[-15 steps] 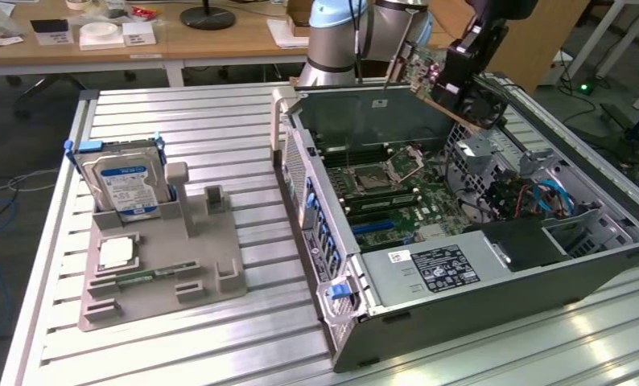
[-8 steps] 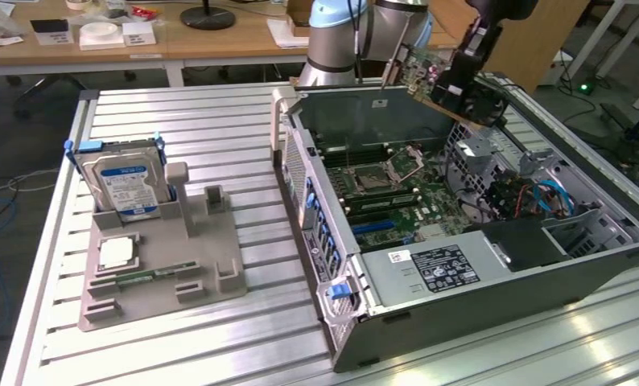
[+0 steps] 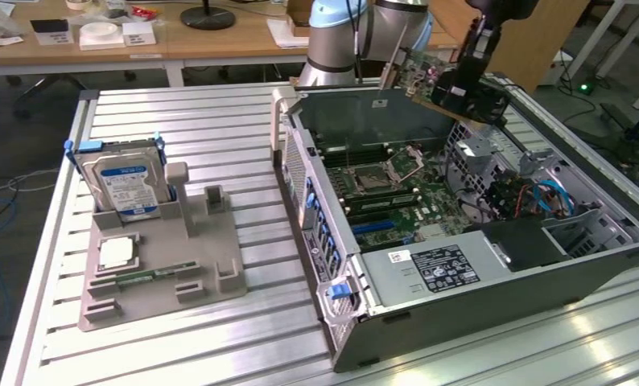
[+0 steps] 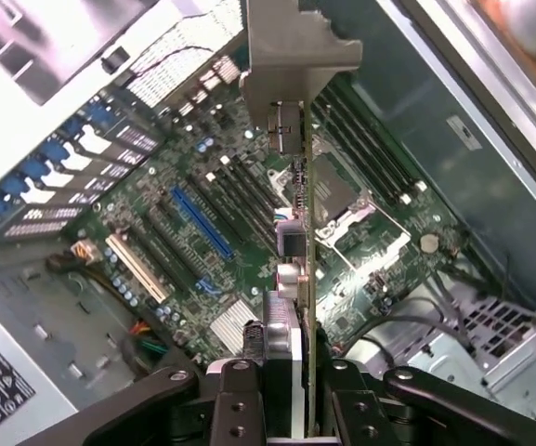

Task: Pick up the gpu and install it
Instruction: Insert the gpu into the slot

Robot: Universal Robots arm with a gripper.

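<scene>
Above the open case (image 3: 480,304), the hand (image 4: 288,386) holds the gpu (image 3: 427,79), seemingly tilted.

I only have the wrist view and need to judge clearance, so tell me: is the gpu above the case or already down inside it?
Observer: Above it. The gripper holds the gpu over the far side of the open case.
Operator: Is the card level?
Observer: No, it looks tilted, lower toward the exterior view's right.
Operator: What is outside the case?
Observer: A hard drive stands upright in a grey holder, on the exterior view's left.
</scene>
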